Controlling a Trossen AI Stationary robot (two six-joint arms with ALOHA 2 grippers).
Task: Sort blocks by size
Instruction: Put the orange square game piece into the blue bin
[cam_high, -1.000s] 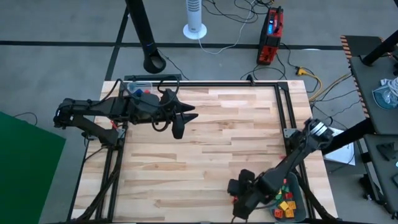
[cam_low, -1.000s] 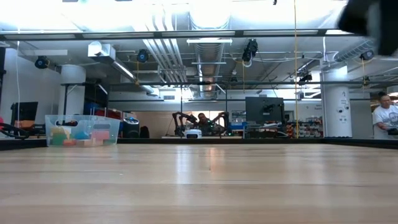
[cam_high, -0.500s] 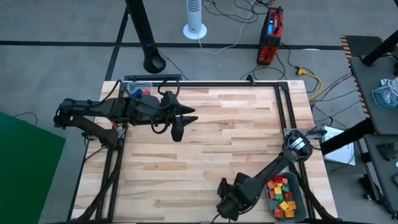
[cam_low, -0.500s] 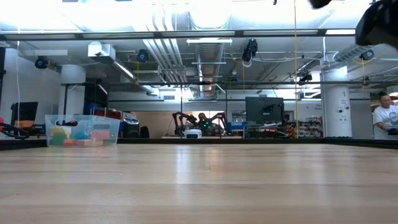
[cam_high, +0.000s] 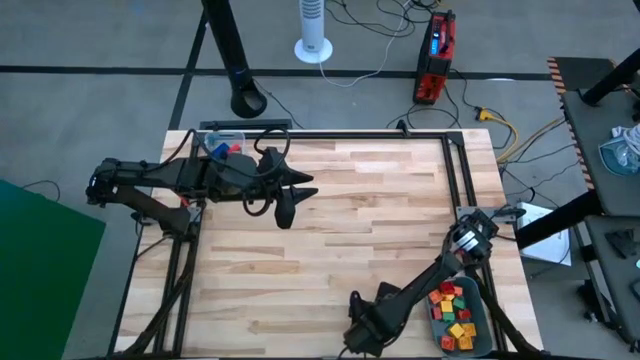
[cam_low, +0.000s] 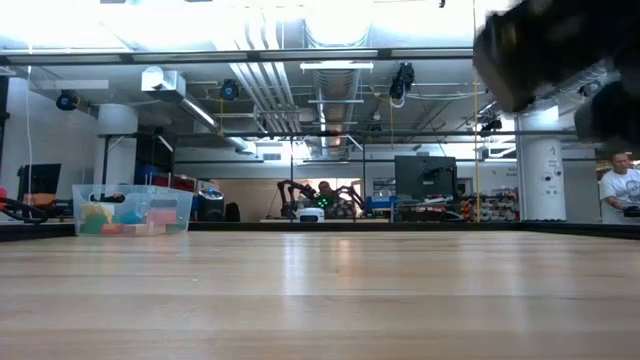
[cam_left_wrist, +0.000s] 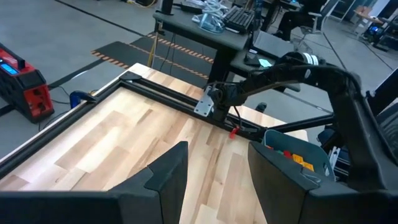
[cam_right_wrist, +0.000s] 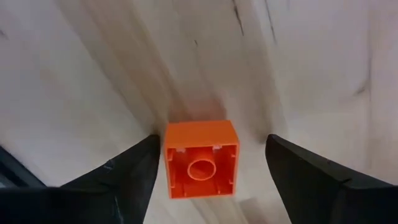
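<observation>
An orange block (cam_right_wrist: 200, 158) lies on the wooden table near its front edge, hollow underside up. My right gripper (cam_right_wrist: 212, 142) points straight down over it, open, one finger on either side; in the high view it (cam_high: 357, 336) is left of the grey-blue tray (cam_high: 484, 322), which holds several red, orange and yellow blocks (cam_high: 452, 308). My left gripper (cam_high: 285, 210) hangs open and empty above the table's far left part, next to the clear box (cam_high: 225, 146) of blocks. My right gripper has one finger (cam_right_wrist: 134, 174) right beside the orange block's side (cam_right_wrist: 168, 160); I cannot tell whether it touches. The other finger stands apart from the block. The block rests on the table.
A black frame (cam_high: 455, 175) runs along the table's far and right edges. The clear box (cam_low: 132, 210) stands at the far left corner. Bare wood (cam_high: 340, 240) lies between the two arms. A person (cam_low: 620, 190) is in the room behind.
My right gripper has sunk toward the wood and tipped until it points down. In the low view its arm has come down into the top right corner.
</observation>
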